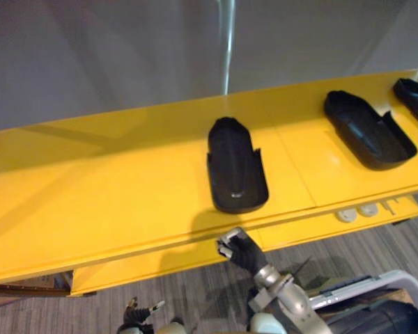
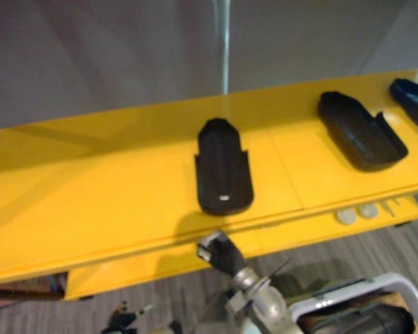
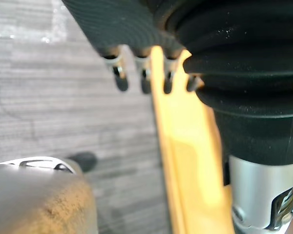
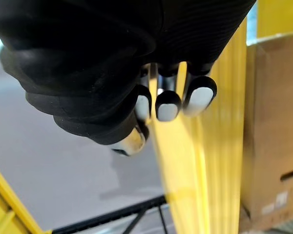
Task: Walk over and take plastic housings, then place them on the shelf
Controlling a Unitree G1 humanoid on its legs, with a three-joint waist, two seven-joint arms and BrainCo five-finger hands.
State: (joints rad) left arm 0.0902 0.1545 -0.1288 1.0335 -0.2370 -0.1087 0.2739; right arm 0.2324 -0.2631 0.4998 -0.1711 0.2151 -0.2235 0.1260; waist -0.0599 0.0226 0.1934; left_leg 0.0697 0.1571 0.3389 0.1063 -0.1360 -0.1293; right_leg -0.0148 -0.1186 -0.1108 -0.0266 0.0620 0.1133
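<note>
Left eye view, black plastic housing [image 1: 235,167] mid-frame on yellow shelf [image 1: 90,195], second housing [image 1: 368,129] upper right, third housing [image 1: 414,97] at right edge, right hand [image 1: 238,250] under shelf edge, left hand [image 1: 134,314] at bottom, left wrist view, fingers [image 3: 121,78] straight, empty, right wrist view, fingers [image 4: 167,105] curled, holding nothing.

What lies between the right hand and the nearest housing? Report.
Just a bare strip of yellow shelf between right hand and nearest housing, seen in the left eye view.
</note>
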